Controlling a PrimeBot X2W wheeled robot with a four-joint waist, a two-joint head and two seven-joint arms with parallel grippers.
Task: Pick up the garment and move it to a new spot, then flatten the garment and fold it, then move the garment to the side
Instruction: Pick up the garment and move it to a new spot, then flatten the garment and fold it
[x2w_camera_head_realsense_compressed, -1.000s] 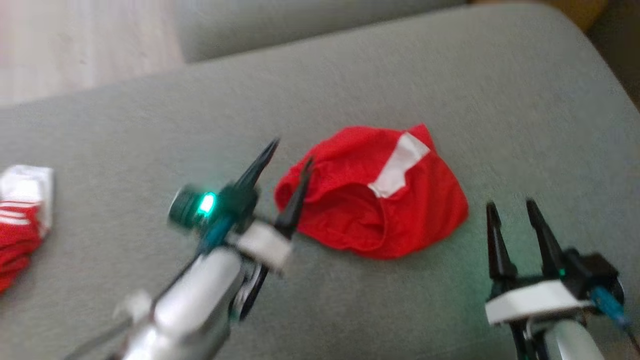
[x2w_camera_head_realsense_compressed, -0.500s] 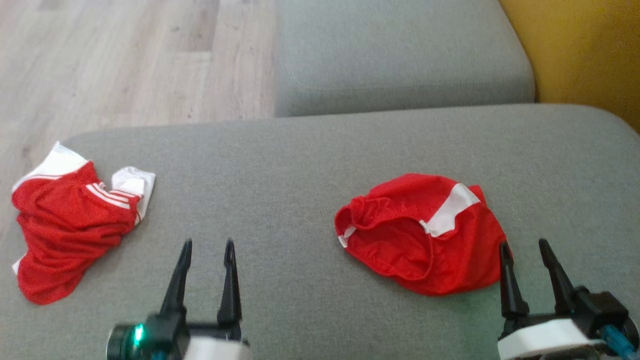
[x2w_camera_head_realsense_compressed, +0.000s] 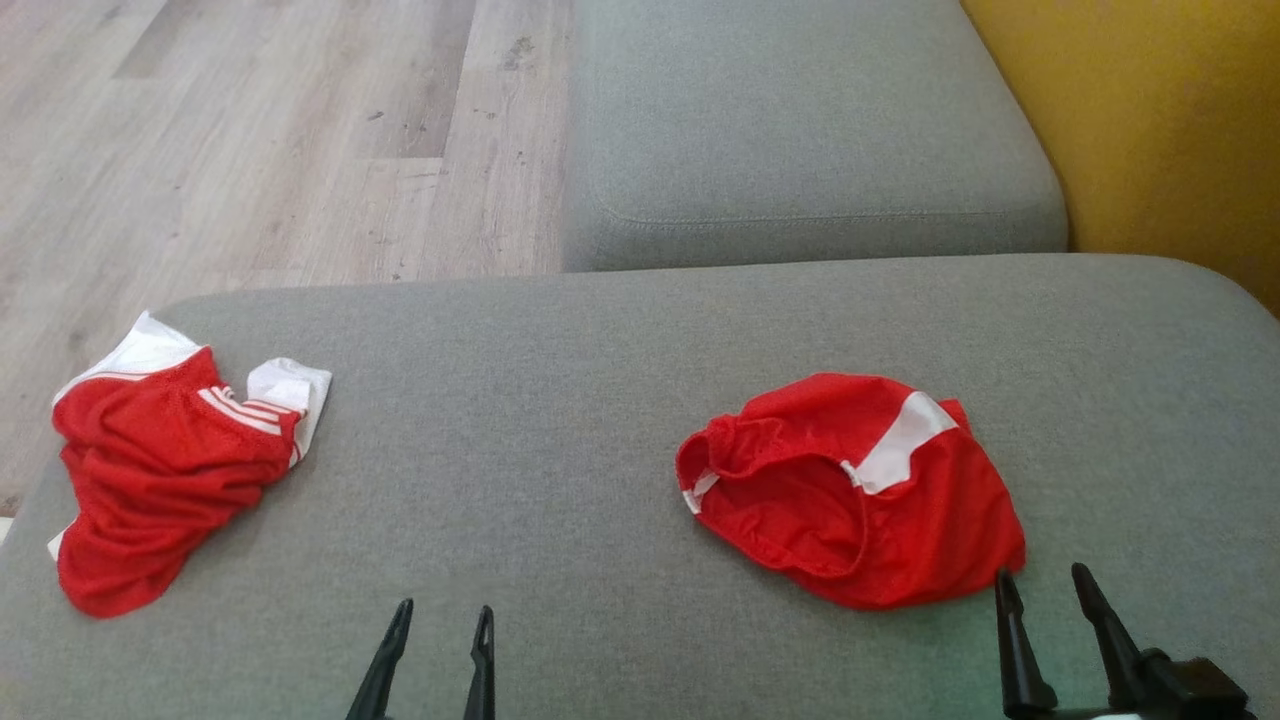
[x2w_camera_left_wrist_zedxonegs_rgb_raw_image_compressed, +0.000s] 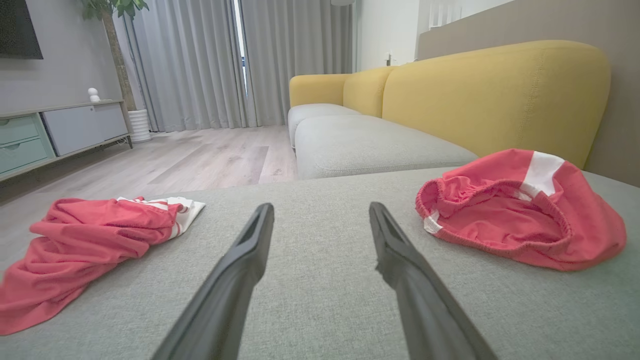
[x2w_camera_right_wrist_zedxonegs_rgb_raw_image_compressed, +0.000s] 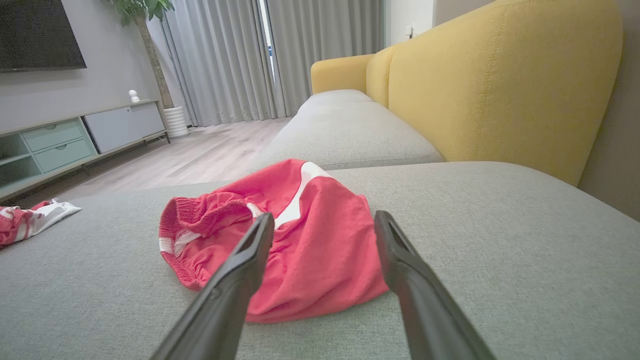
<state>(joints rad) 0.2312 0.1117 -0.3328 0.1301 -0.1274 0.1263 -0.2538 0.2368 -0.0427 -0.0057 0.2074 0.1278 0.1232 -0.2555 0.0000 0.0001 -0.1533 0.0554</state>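
Plainly parted, empty: left tool (x2w_camera_head_realsense_compressed: 444, 607), and right tool (x2w_camera_head_realsense_compressed: 1041, 572) just beside garment (x2w_camera_head_realsense_compressed: 900, 530).

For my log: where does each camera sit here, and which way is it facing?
Head view: above, looking down and forward over the grey cushion to the floor; left end effector and right end effector tips at the bottom edge.
Left wrist view: low over the cushion, facing the yellow sofa back and curtains; its own open fingers rise from below.
Right wrist view: low, facing the red shorts, seen between its own open fingers.
All three share the shorts and the striped red garment.
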